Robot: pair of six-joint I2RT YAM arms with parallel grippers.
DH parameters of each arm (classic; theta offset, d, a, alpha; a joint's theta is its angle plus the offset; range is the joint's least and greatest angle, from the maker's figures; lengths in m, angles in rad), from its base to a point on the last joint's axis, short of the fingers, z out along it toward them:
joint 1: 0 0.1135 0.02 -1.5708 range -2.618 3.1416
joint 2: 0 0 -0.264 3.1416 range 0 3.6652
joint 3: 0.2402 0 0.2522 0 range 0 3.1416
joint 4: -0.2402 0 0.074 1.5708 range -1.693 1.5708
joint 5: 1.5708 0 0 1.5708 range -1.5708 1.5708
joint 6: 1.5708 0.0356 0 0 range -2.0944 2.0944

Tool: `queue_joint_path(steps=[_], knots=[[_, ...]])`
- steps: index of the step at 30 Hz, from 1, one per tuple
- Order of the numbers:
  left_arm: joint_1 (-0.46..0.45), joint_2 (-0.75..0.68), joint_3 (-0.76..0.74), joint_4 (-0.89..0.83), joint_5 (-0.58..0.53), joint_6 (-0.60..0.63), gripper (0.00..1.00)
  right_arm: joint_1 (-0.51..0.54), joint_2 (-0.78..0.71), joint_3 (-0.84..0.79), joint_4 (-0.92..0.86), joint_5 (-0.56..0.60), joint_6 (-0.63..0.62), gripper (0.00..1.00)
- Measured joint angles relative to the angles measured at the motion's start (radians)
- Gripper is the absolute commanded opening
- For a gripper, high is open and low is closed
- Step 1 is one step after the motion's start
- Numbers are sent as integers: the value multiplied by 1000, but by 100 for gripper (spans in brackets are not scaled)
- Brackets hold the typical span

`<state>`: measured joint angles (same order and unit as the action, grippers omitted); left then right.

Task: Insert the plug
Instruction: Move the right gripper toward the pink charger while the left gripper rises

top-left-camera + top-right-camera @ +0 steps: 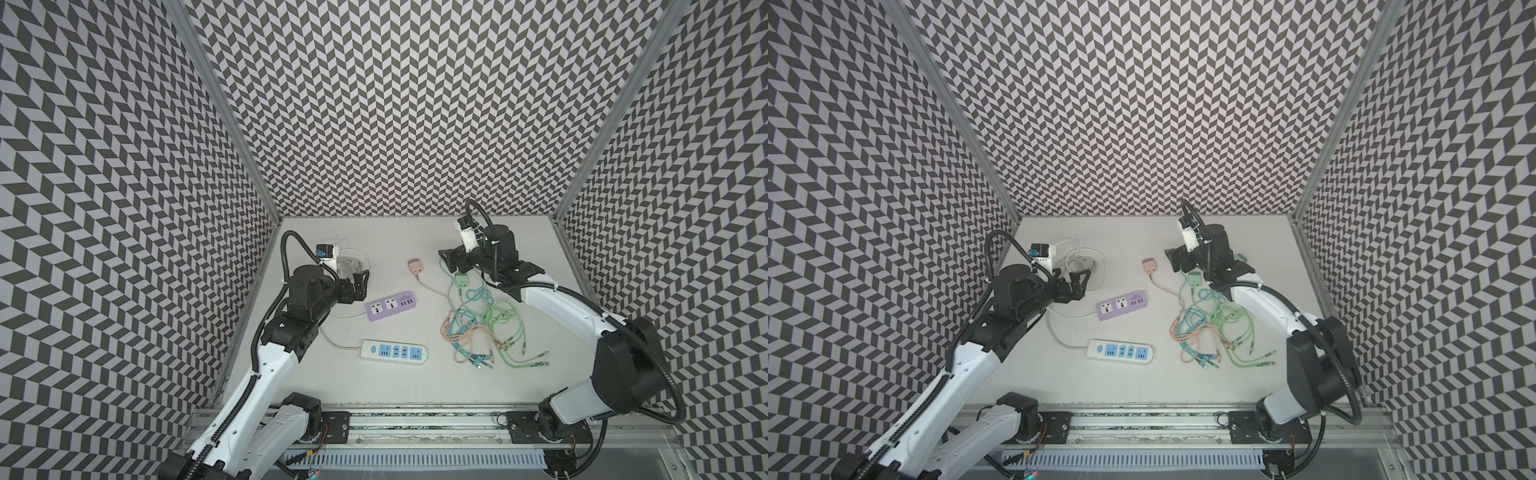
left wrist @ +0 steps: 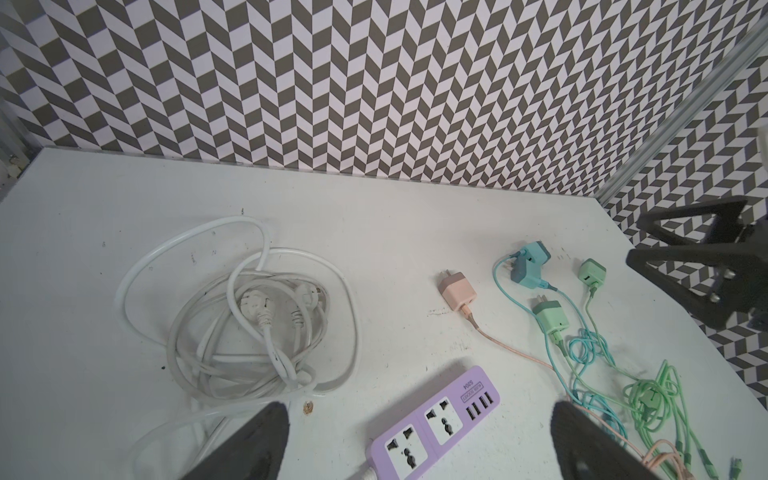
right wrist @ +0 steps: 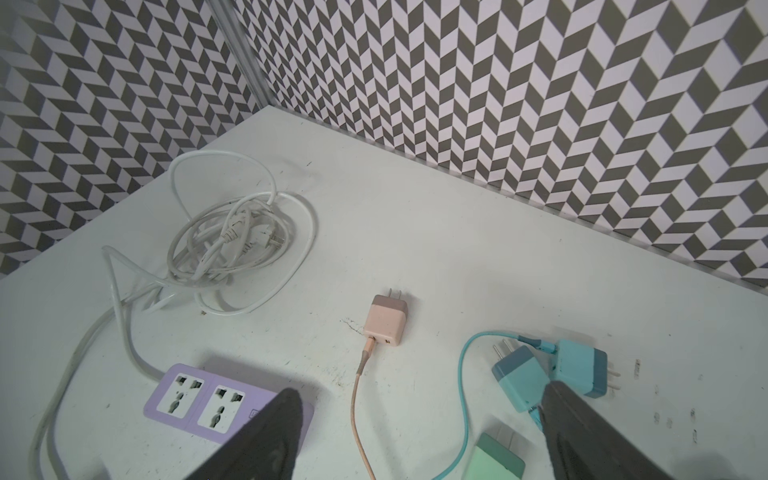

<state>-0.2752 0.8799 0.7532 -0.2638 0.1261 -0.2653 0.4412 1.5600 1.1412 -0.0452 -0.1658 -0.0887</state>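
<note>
- White worktop (image 1: 395,386) between chevron walls (image 1: 395,104): pink plug (image 1: 414,267) lies in its far half, prongs toward the far edge
- Right gripper (image 1: 444,259) is nearer, jaws wide, empty; left gripper (image 1: 362,284) wide too

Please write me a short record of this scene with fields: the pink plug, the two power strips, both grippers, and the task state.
pink plug: lying on the table, cable attached, in no socket
purple power strip: both sockets empty
white power strip: sockets empty
left gripper: open, holds nothing
right gripper: open, holds nothing
task state: plug not yet inserted
</note>
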Motion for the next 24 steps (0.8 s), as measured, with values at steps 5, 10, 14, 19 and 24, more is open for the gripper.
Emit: queue_joint_path(steps=[5, 10, 14, 19, 24], knots=[[0, -55, -31, -9, 3, -16, 99, 21, 141, 110, -5, -10, -9, 87], [0, -98, -34, -27, 5, -26, 100, 24, 280, 219, -8, -5, 0, 86], [0, -122, -52, -29, 23, -42, 99, 28, 385, 307, -20, 11, 11, 84], [0, -128, -77, -39, 52, -55, 99, 29, 489, 389, -48, 25, 33, 82], [0, -143, -82, -46, 71, -69, 99, 34, 557, 433, -68, 32, 63, 81]])
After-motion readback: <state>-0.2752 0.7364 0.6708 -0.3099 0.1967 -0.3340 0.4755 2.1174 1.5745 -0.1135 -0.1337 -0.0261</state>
